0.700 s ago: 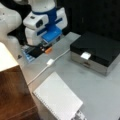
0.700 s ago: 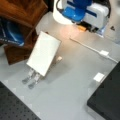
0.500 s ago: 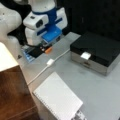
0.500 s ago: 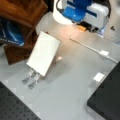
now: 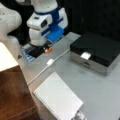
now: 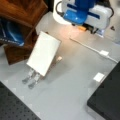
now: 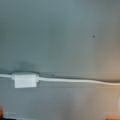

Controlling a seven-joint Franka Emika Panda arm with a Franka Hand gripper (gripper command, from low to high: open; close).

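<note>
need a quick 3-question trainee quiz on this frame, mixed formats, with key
1. True or false: the white cable lies flat on the grey table.
2. Multiple choice: in a front view, what sits on the lid of the black box? A) a small white tag B) a red ball C) a pair of scissors
3. Fill in: in the wrist view, the cable carries a white, block-shaped ____.

Key
1. True; it runs across the table towards the hand, which is high over the table's far edge.
2. A
3. connector
</note>
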